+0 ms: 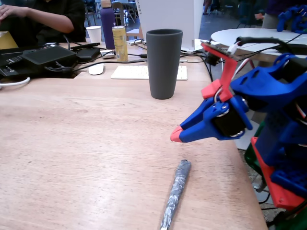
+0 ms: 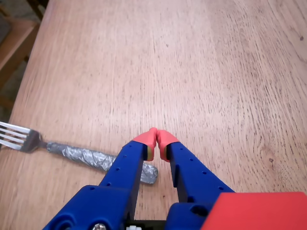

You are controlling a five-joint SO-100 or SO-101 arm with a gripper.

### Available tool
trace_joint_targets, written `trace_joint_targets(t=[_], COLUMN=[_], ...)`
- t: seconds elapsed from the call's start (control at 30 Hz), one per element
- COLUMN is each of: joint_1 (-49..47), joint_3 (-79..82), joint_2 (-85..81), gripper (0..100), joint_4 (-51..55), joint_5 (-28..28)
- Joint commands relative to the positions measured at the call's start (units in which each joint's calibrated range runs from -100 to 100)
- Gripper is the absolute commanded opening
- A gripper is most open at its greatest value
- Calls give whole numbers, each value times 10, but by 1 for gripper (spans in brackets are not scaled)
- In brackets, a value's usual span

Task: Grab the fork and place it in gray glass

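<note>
The fork lies flat on the wooden table near its front edge, its grey wrapped handle pointing away; its tines are cut off by the bottom of the fixed view. In the wrist view the fork lies at lower left with its tines at the left edge. My blue gripper with red tips hovers above the handle's end, shut with nothing in it; its tips touch each other. The gray glass stands upright farther back on the table, well apart from the gripper.
Behind the glass lie a white keyboard, a mouse, a gold can, a white cup, a purple bottle and black gear. A person sits at back left. The table's edge runs close by the arm.
</note>
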Motion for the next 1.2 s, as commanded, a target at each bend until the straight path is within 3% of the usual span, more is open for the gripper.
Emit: trace_joint_targets(t=[0.0, 1.03, 1.17], joint_1=[1, -18, -31], joint_3=[-2, -47, -235], joint_2=[-9, -4, 134], gripper=[0, 0, 0], joint_4=[2, 9, 14], joint_5=[1, 4, 88])
